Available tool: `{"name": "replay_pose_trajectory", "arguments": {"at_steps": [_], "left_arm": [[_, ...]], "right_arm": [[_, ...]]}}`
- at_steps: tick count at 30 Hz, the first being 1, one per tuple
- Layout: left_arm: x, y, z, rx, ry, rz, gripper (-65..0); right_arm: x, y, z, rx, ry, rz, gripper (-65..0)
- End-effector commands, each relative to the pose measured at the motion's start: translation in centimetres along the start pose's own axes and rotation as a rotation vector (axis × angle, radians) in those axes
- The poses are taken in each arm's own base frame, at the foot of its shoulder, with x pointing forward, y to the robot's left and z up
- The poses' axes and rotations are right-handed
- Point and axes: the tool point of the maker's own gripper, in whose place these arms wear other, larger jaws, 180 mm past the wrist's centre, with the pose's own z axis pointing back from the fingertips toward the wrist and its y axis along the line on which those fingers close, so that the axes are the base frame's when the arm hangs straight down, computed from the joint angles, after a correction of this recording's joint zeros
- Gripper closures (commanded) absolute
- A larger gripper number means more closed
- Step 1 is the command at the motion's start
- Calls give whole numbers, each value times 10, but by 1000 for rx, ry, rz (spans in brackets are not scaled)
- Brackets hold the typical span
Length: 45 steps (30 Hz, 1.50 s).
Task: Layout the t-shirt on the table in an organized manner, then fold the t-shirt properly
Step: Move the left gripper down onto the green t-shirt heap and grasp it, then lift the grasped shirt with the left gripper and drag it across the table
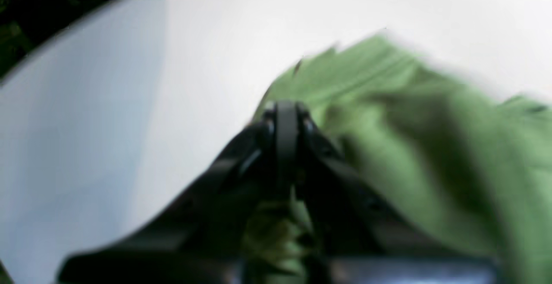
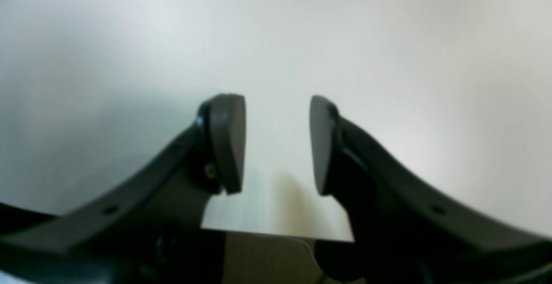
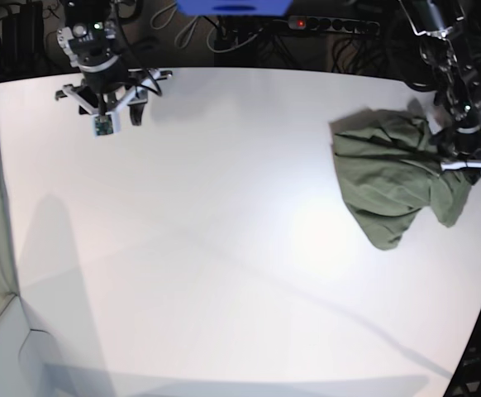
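Locate the t-shirt (image 3: pixel 393 178) near the right edge of the worktop (image 3: pixel 224 248), toward the far right corner. It lies bunched in a crumpled heap, not spread flat, with folds running across the fabric and one lobe drooping toward the right edge.

Check the left claw (image 1: pixel 286 116) at the right edge of the worktop. In the left wrist view its jaws stand pressed together, clenched on a gather of the t-shirt (image 1: pixel 409 137); green cloth shows on both sides of the tips and beneath them. That view is blurred, so you cannot make out finer detail of the fold. In the base view the same claw (image 3: pixel 464 153) sits at the right side of the heap.

Check the right claw (image 2: pixel 277 144) at the far left corner of the worktop (image 2: pixel 388 38). Its jaws stand apart, released, with bare white surface between the pads (image 2: pixel 228 142). In the base view this claw (image 3: pixel 108 103) hangs above the worktop, well apart from the t-shirt.
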Motion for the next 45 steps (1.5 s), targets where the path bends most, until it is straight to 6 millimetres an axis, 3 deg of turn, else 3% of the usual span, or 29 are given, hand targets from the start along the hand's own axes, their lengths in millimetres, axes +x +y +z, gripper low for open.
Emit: {"name": "replay_pose_trajectory", "arguments": {"at_steps": [1,4,7,10,15,18,22,24,27,30,33,37,45], "left_arm": [[29,-6,1,-19,-63,-9,-5],[57,-17,13,-44,-86,0,-5],[69,-24,24,-48,-94,34,-5],[65,-16,26,-24,-70,56,-9],[31,2,20,18,46,79,-21],[29,18,20,58,51,103,-143],[19,25,18,75,76,111,-402],[10,26,15,79,98,117,-449],[-6,24,2,79,146,148,-429],[-17,7,-9,-3,177,148,-394],[-19,-5,-11,-68,186,130,-323],[-20,-7,-11,-75,189,133,-236],[-18,-4,-7,-73,182,121,-233]], "right_arm": [[8,-1,2,-3,-35,5,-255],[13,-1,1,-1,-46,4,-255],[10,0,-1,0,-38,4,-255],[10,0,-2,0,-36,2,-255],[9,0,-2,0,-35,2,-255],[8,0,-1,1,-33,2,-255],[8,0,-1,1,-33,2,-255],[8,0,-1,1,-33,2,-255],[8,0,-1,1,-33,2,-255],[5,0,-2,1,-23,2,-255],[-4,0,-5,1,2,2,-255],[-14,0,-9,-1,30,2,-255],[-15,0,-10,0,33,2,-255]]}}
